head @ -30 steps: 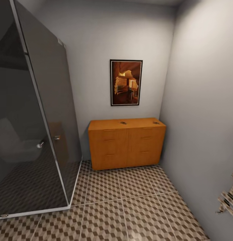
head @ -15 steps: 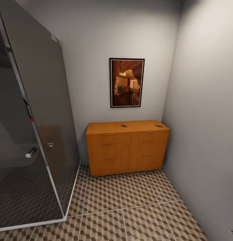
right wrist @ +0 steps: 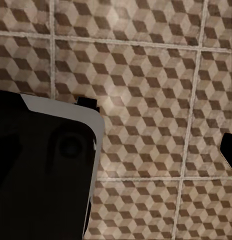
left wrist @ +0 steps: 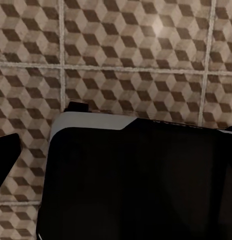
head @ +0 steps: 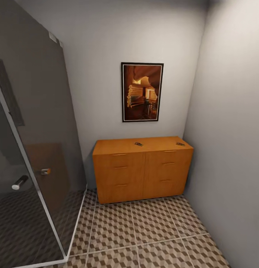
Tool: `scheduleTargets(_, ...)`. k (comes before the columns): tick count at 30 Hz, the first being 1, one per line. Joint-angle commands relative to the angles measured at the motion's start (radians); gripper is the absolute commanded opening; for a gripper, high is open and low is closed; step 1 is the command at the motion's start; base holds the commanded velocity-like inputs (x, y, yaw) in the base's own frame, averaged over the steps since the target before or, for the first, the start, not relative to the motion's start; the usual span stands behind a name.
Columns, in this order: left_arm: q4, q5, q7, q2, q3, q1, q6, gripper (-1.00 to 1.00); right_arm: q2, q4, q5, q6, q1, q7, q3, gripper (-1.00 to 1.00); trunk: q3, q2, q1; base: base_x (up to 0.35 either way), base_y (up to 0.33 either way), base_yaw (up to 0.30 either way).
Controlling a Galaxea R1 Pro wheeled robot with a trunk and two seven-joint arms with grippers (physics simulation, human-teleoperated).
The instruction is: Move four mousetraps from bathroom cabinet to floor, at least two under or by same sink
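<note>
Right beneath you, both wrist cameras look down on the bathroom floor [left wrist: 141, 45], its square tiles printed with a small brown, beige and cream cube pattern and split by pale grout lines. A dark, rounded body with a pale rim [left wrist: 146, 180] covers much of the left wrist picture, and a similar dark shape [right wrist: 41, 170] sits in the right wrist picture. You cannot tell from these pictures whether either hand is spread or pressed together, since no fingertips can be made out clearly.

Looking ahead from your head camera, the same patterned floor [head: 144, 230] runs forward to the far wall. On your left stands a dark-tinted glass shower wall [head: 36, 149] with a pale frame and a small metal handle [head: 19, 182].

Further on, the orange-brown wooden cabinet [head: 142, 173] stands on the tiles against the back wall, its right end tucked into the corner by the grey side wall [head: 230, 130]. Its fronts are shut, with slim handles. Two of the mousetraps lie flat on its top: one [head: 138, 143] near the middle, another [head: 180, 144] near the right end, well apart from each other. They are too small to make out in detail.

Above the cabinet, a dark-framed picture [head: 142, 92] hangs on the back wall.
</note>
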Motion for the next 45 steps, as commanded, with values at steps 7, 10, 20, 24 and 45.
scheduleTargets(7,0.001,0.009,-0.001,0.0,-0.008,-0.001,-0.006,1.0,-0.001,0.003,0.005,-0.016,-0.002,-0.003,0.004,1.0,-0.002,-0.001,0.001,0.322,0.0,0.0)
scheduleTargets(10,0.001,0.009,-0.001,0.0,-0.008,-0.001,-0.008,1.0,-0.001,0.003,0.005,-0.017,-0.002,-0.003,0.004,1.0,-0.002,-0.001,0.001,0.322,0.0,0.0)
scheduleTargets(20,0.001,0.009,-0.001,0.0,-0.008,-0.001,-0.009,1.0,0.001,0.003,0.003,-0.017,-0.002,-0.003,0.004,1.0,-0.002,-0.001,0.001,0.313,0.0,0.0)
scheduleTargets(24,0.001,0.009,-0.001,0.0,-0.008,-0.001,-0.01,1.0,0.001,0.003,0.003,-0.017,-0.002,-0.003,0.004,1.0,-0.002,-0.001,0.001,0.26,0.0,-0.018)
scheduleTargets(45,0.001,0.018,0.001,-0.001,-0.008,-0.001,-0.008,1.0,0.001,0.003,0.0,-0.016,-0.003,-0.003,0.003,1.0,-0.002,-0.001,0.001,0.017,-0.002,-0.228)
